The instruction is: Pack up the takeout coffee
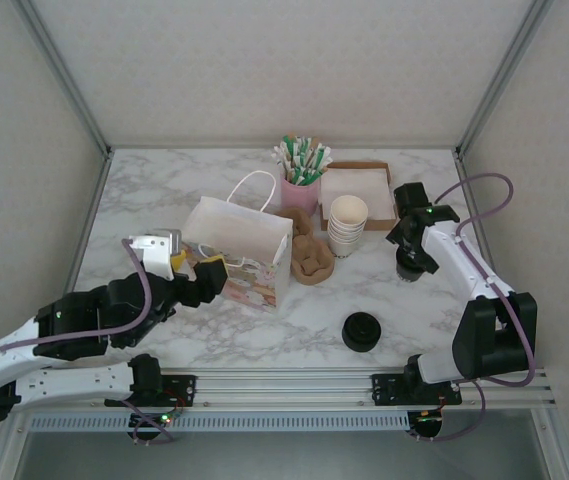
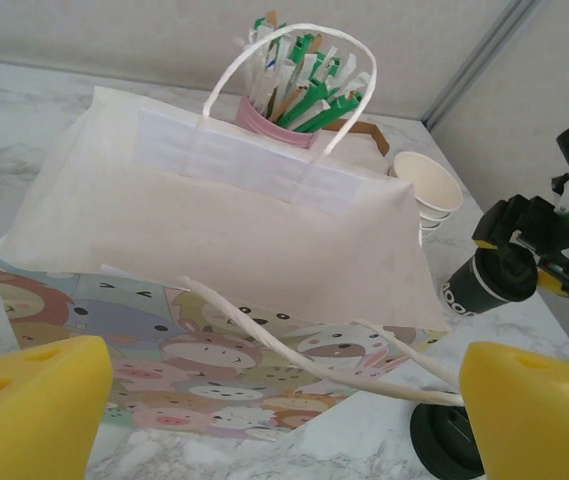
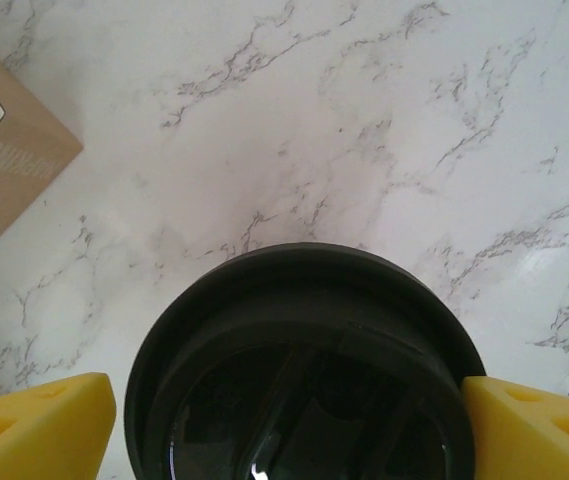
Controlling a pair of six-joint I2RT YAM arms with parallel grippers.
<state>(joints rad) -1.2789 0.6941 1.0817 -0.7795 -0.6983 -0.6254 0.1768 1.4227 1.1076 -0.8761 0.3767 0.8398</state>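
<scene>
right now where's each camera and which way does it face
top: overhead at the near edge, looking down at the table; left arm and right arm show.
left wrist: on the left arm, facing the bag; left hand open, fingers in the bottom corners.
right wrist: on the right arm, straight down on the coffee; right hand flanks it.
shared: top and left wrist both show the bag and the right hand over the coffee.
</scene>
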